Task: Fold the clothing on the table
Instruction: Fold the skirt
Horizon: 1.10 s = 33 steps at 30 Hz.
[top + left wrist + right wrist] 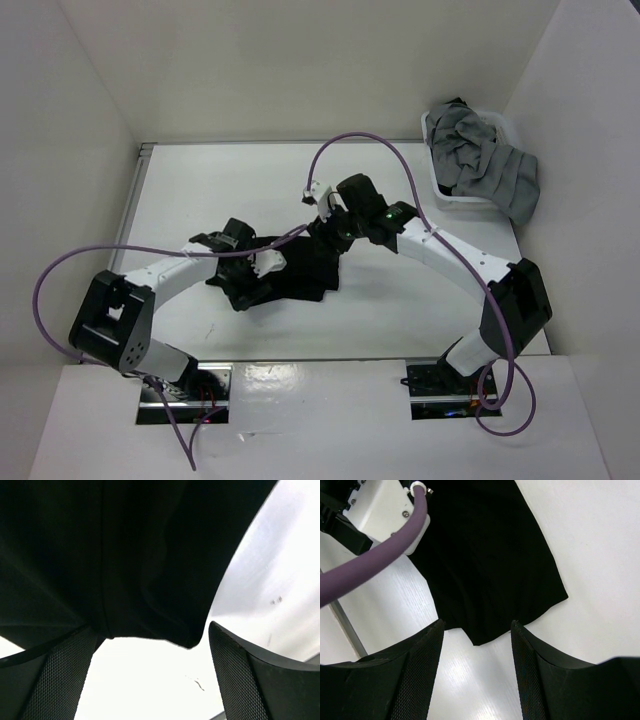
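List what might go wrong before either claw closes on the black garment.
1. The right claw stands open over only a corner of the clothing; a pinch there may slip off.
2. The left claw faces bunched folds, so it may grab several layers.
3. The purple cable runs close by the right claw and could snag.

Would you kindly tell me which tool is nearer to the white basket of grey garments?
Right. The right tool is mid-table, left of the basket; the left tool is farther left again.
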### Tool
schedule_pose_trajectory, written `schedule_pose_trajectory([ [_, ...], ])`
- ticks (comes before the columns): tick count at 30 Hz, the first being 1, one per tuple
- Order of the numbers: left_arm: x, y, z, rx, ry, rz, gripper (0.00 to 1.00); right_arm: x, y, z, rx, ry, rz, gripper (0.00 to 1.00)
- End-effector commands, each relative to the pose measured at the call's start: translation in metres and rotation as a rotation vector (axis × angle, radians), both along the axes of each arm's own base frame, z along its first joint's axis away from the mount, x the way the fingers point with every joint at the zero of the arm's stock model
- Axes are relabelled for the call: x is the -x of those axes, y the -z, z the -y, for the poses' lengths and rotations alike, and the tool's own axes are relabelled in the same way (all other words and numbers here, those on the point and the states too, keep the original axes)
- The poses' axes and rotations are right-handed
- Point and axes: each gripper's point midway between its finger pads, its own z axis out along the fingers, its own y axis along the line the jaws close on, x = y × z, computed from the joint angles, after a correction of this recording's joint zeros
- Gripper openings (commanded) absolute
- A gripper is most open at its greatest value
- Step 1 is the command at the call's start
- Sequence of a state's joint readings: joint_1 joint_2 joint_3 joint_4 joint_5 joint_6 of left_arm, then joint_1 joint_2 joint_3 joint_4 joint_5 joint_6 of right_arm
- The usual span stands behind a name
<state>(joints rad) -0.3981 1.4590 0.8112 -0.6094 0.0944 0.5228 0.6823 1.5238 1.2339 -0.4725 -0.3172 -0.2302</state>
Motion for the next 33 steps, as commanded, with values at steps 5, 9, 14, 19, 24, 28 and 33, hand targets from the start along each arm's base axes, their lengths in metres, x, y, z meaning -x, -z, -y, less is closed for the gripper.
schedule_pose_trajectory([
  [5, -0.02, -0.071, -0.005, 0.122, -0.036, 0.19, 1.0, -0.007, -0.003, -0.001, -0.012, 0.002, 0.032, 0.61],
  [9, -0.033, -0.098, -0.001, 0.215, -0.128, 0.246, 1.0, -0.007, 0.001, -0.001, -0.007, 0.002, 0.025, 0.61],
  [14, -0.059, -0.071, -0.018, 0.164, -0.256, 0.217, 1.0, -0.007, 0.001, -0.001, -0.007, 0.002, 0.025, 0.61],
  [19, -0.08, -0.034, -0.038, 0.137, -0.369, 0.144, 1.0, -0.008, -0.003, 0.0, -0.007, 0.009, 0.036, 0.61],
  [24, -0.095, -0.029, -0.048, 0.178, -0.415, 0.121, 1.0, -0.008, -0.003, 0.0, -0.007, 0.009, 0.036, 0.61],
  [28, -0.096, -0.017, -0.058, 0.197, -0.436, 0.078, 1.0, -0.009, 0.005, -0.001, 0.005, 0.009, 0.02, 0.61],
  [33, -0.096, 0.004, -0.059, 0.219, -0.454, 0.007, 0.98, -0.009, 0.009, -0.001, 0.011, 0.009, 0.013, 0.61],
])
